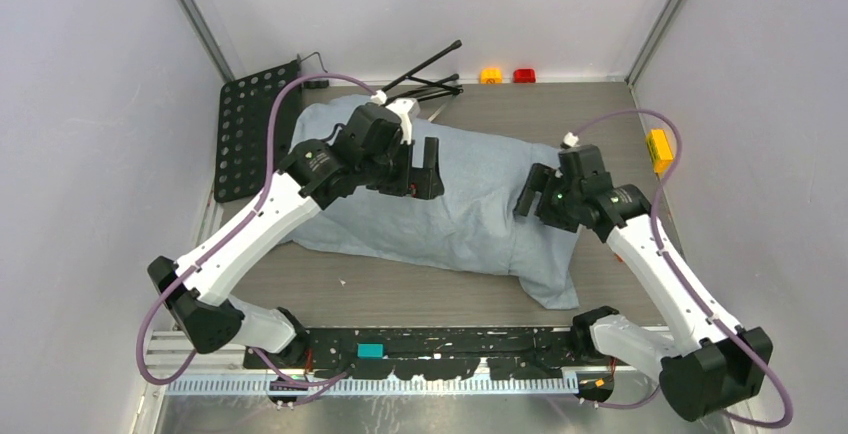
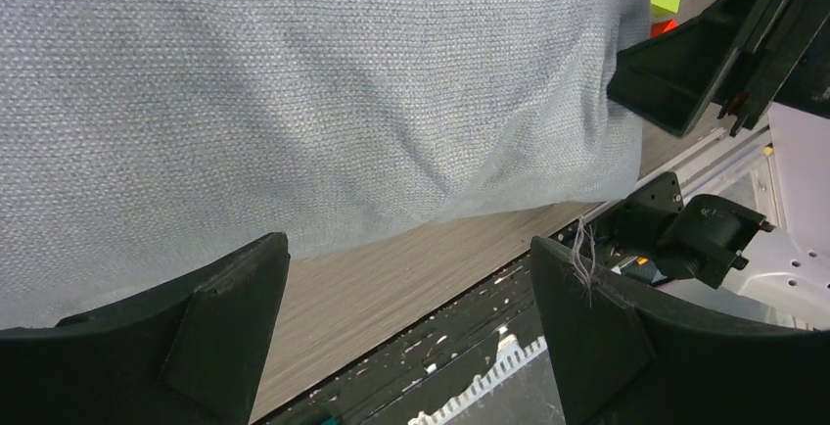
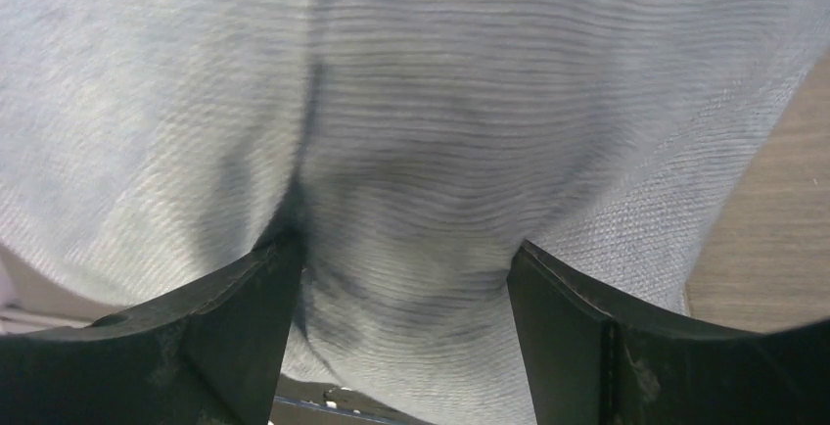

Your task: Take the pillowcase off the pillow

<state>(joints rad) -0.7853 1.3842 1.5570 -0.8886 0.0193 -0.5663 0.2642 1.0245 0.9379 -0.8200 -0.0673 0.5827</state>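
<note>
**Top view, with both wrist views.** The pillowcase (image 1: 470, 204) lies pale blue-grey side up across the middle of the table (image 1: 400, 289), its long axis running from 10 o'clock to 4 o'clock. It bulges along its length, so the pillow is judged to be fully inside; no white stuffing can be identified with certainty. At the 5 o'clock corner (image 1: 552, 289) the cloth lies flatter and looks loose. Whether this is the open end cannot be told.

**Arms.** The left fingers (image 1: 416, 179) are spread wide, over the cover just 11 o'clock of its centre, and pinch nothing; the left wrist view shows only cloth, bare table and the black rail with its white toothed strip between them. The right fingers (image 1: 530, 196) are at the 3 o'clock end, also spread. In the right wrist view a creased mound of cloth rises between the 2 tips (image 3: 401, 249), close against them but not pinched.

**Step in hand.** This appears to be the first grasp, with no part of the cover stripped yet.

**Next move.** The right fingers would need to close on a fold of cloth alone, not the stuffing beneath. The left fingers would then need to come down and pin or grip the bulk, so that a pull slides the cover off rather than dragging everything across the table.

**Surroundings.** A black perforated plate (image 1: 250, 129) sits at 10 o'clock and a yellow block (image 1: 658, 149) at 2 o'clock.
</note>
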